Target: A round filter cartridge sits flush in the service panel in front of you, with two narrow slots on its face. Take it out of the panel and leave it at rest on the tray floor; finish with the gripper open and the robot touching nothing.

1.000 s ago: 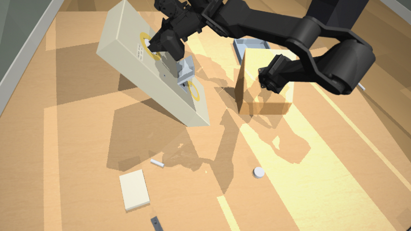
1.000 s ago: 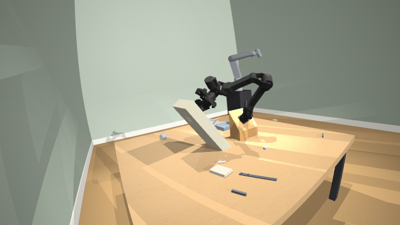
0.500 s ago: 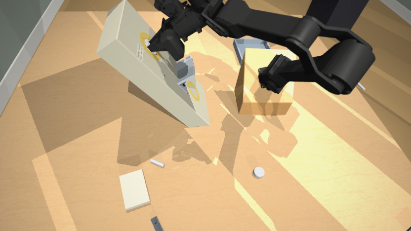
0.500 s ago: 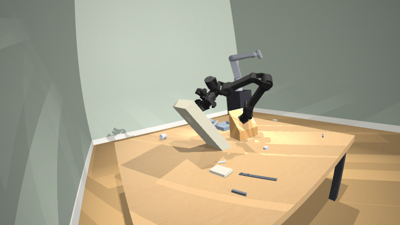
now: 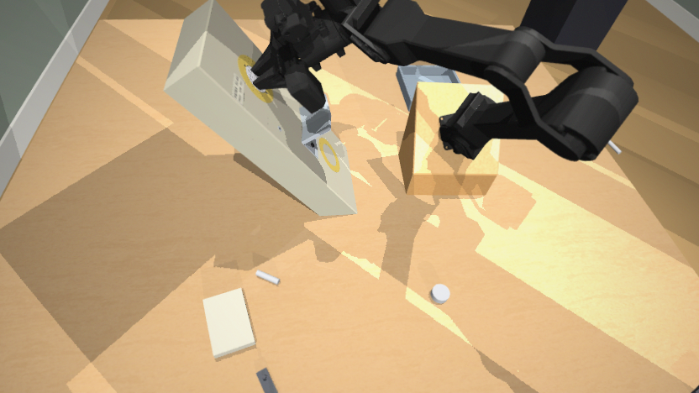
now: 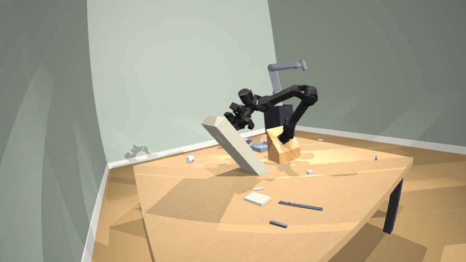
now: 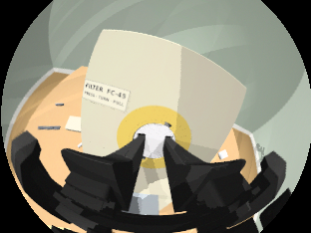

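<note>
The pale service panel point(image 5: 229, 112) point(image 6: 234, 146) point(image 7: 140, 65) leans back on the table. The white round cartridge point(image 5: 249, 73) point(image 7: 155, 130) sits inside the upper yellow ring on its face. My gripper point(image 5: 254, 79) point(image 7: 154, 137) is shut on the cartridge, with its fingertips at the slots. The wrist view shows the panel tilted relative to the fingers. The fingertips hide the slots, and I cannot tell whether the cartridge stands proud of the face. The blue-grey tray point(image 5: 402, 87) point(image 6: 259, 150) stands on the table, partly hidden behind the wooden block in the top view.
A blue-grey hinged-looking part point(image 5: 317, 122) sticks out of the panel below my gripper, above a second yellow ring point(image 5: 335, 168). The wooden block point(image 5: 449, 183) point(image 6: 276, 153) stands under the other arm's gripper. A white disc point(image 5: 440, 292) and a cream slab point(image 5: 228, 322) lie on the table.
</note>
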`<action>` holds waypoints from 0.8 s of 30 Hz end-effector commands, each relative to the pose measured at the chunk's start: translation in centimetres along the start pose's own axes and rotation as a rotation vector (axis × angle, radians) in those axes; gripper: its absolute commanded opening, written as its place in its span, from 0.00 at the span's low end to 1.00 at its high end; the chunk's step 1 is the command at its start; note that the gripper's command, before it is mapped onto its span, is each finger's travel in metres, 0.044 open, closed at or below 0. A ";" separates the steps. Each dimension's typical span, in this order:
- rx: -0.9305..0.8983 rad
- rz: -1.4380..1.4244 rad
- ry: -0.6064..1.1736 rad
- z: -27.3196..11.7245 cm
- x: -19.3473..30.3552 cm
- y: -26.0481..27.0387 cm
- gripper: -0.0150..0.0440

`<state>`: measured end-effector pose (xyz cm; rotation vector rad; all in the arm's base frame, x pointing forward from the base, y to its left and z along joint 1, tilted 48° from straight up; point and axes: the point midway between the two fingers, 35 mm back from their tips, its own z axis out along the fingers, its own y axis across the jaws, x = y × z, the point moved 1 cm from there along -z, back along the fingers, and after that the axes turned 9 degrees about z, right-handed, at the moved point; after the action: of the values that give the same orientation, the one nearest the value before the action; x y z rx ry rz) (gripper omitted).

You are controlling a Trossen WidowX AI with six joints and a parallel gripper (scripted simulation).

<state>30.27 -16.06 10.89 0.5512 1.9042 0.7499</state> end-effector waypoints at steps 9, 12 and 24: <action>0.008 -0.436 0.006 0.5 0.1 0.0 0.25; 0.008 -0.541 0.006 0.5 0.1 0.0 0.25; 0.007 -0.960 0.008 0.5 0.1 0.0 0.25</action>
<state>30.30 -16.00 10.88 -0.2568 1.8948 0.2014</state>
